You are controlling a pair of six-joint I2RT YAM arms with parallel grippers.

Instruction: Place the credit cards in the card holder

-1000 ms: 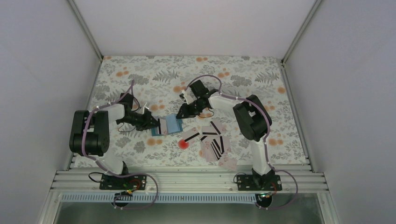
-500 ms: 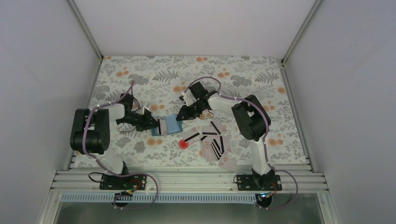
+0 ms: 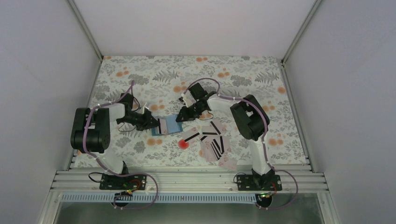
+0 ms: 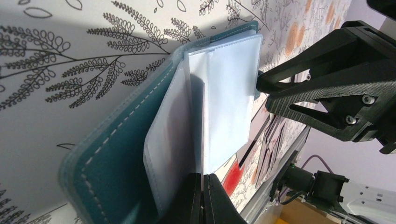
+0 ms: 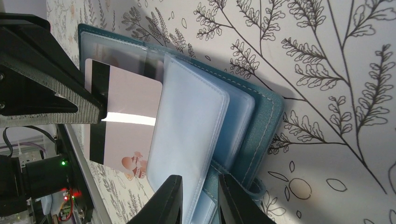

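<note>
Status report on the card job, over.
Left gripper shut on credit card, its edge under a clear sleeve. Right gripper closing on card holder. Loose cards lie apart, nothing in the way.

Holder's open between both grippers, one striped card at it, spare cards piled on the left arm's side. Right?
Wrong side. The spare cards lie beside the right arm, as the top external view shows. Rest stands: card holder open between the left gripper and right gripper, one striped card at it.
</note>
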